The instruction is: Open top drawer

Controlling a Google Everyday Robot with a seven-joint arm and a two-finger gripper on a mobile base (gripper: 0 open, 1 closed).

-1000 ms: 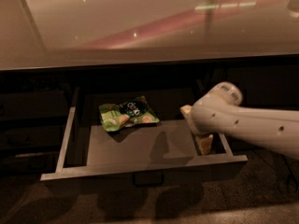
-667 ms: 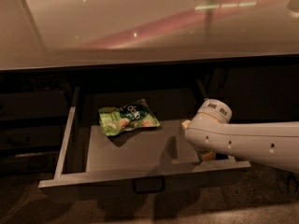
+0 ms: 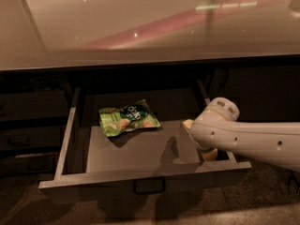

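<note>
The top drawer stands pulled far out from under the counter. Its dark loop handle sits at the centre of the front, and its flat grey tray and thin side rail are exposed. A green snack bag lies in the tray toward the back left. My white arm reaches in from the right. My gripper hangs below the wrist at the drawer's right side, just behind the front panel, mostly hidden by the arm.
A glossy beige countertop overhangs the drawer. Shallower dark drawer fronts stand to the left and a dark cabinet front to the right. Speckled floor lies below.
The drawer has slid a little farther out toward the camera. My arm has dropped lower and come toward the drawer's front right corner.
</note>
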